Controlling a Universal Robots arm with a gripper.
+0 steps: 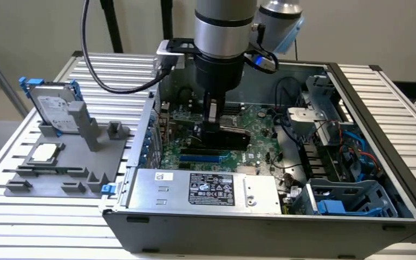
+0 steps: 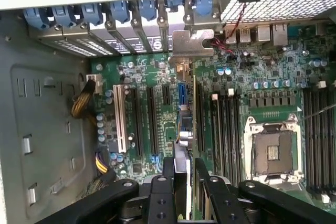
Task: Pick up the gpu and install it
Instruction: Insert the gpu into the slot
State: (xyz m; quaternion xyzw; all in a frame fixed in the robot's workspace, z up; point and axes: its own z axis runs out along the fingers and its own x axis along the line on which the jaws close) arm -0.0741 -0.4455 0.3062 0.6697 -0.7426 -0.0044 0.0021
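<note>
While I reach down into the open grey computer case (image 1: 280,219), my black gripper (image 2: 182,170) nearly closed, jaws pinching the thin green-and-black gpu card (image 2: 181,135) edge-on, upright over the large green motherboard (image 2: 262,103) slots.

Soft, even light falls from above me. The ribbed surface (image 1: 381,108) glares pale, nearly washed out. Inside the case (image 1: 266,222) it is dimmer, my arm shading the motherboard (image 2: 262,87). My fingers (image 2: 215,192) sit dark and clear close to the wrist camera.
</note>
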